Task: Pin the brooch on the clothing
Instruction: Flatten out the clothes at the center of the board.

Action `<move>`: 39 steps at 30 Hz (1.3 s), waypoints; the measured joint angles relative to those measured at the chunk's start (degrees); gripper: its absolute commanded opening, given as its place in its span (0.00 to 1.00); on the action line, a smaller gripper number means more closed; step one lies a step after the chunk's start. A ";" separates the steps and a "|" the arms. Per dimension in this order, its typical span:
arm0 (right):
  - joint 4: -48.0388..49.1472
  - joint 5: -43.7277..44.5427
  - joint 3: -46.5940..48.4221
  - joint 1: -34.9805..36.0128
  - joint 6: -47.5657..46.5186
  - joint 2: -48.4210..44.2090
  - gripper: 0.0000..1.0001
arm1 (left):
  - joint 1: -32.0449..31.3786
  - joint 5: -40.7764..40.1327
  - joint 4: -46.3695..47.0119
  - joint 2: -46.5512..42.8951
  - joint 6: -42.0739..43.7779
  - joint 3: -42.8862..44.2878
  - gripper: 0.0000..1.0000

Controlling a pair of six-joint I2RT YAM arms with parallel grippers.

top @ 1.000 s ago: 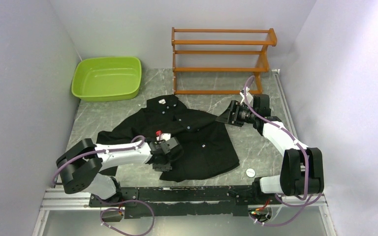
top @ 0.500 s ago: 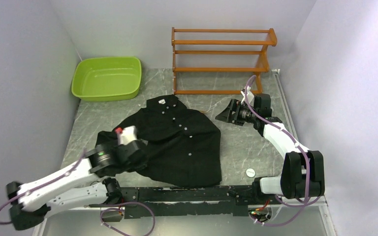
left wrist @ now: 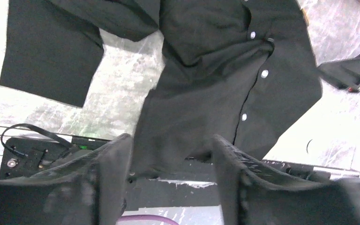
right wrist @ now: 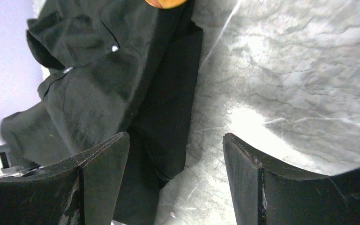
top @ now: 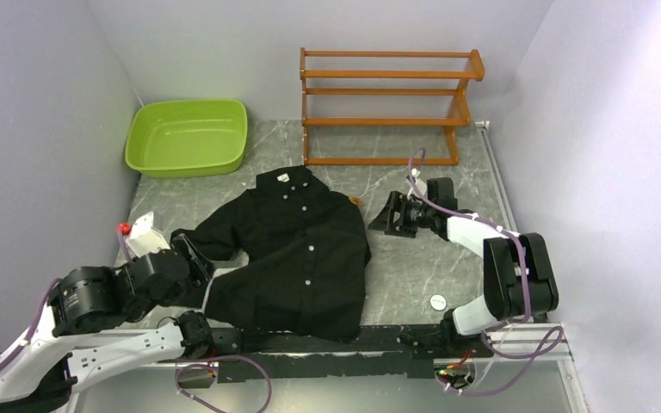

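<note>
Brooch (top: 355, 200) sits on the table (top: 422, 258) just right of centre, at the shirt's (top: 301, 258) shoulder edge, not yet pinned. Right gripper (right wrist: 174, 138) is spread wide and empty, close by. Left gripper (left wrist: 169, 145) is also spread, holding nothing.

Risk: the small flat badge may skid or slip under the cloth when pinched.

Since a second ago the shirt has been dragged left and spread out flatter, and the left arm has swung back to lower left.

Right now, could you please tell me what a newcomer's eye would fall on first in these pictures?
The black shirt sprawled across the middle of the grey table dominates, buttons up. Behind it, a bright green basin sits at the far left and a wooden rack at the far centre. A tiny orange brooch lies at the shirt's shoulder edge, near the right gripper.
</note>
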 measured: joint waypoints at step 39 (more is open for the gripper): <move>-8.76 34.29 11.82 -7.69 -0.55 -17.51 0.56 | 21.24 32.48 68.00 46.69 34.25 -25.70 0.94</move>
